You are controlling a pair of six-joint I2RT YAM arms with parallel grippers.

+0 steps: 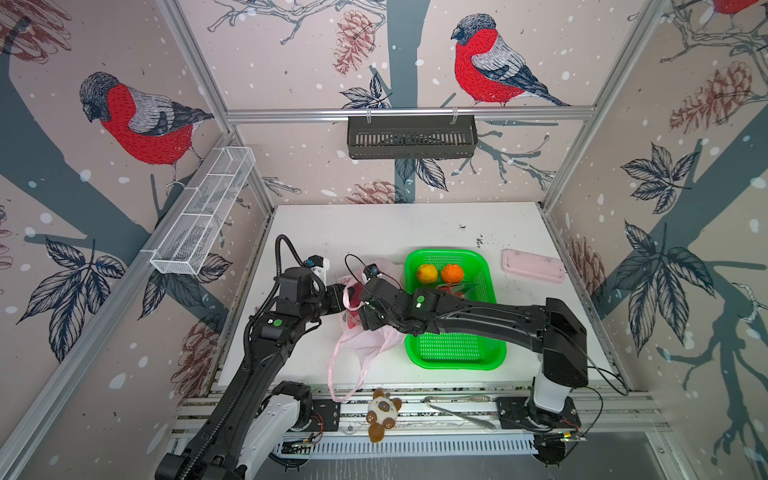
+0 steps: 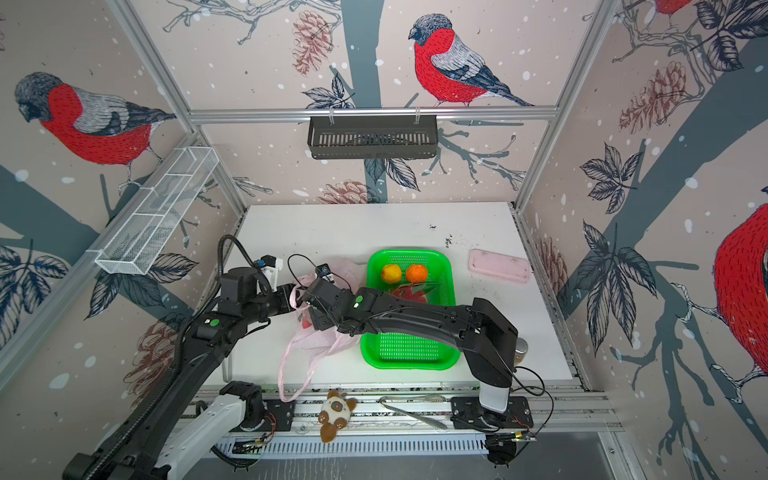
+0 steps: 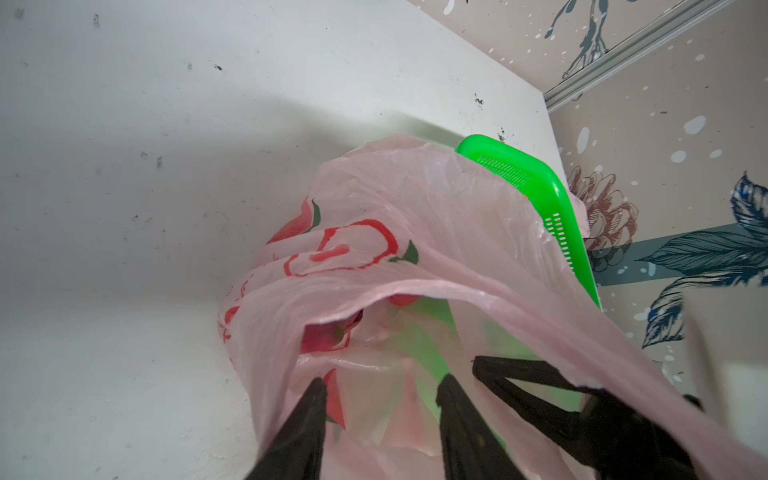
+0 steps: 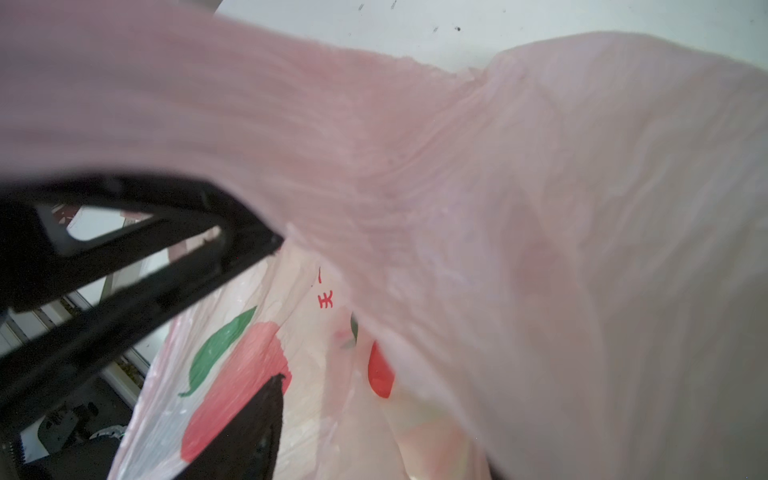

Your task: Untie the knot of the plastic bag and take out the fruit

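The left wrist view and the top left external view plainly show red fruit point(image 3: 326, 336) inside the plastic bag point(image 3: 415, 199); left end effector point(image 3: 381, 380), right end effector point(image 4: 278, 313) gape.

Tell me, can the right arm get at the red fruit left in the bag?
Probably yes. The bag gapes open, the right end effector sits at its mouth with jaws apart, and the red fruit lies just inside. Loose film draped over the end effector might snag.
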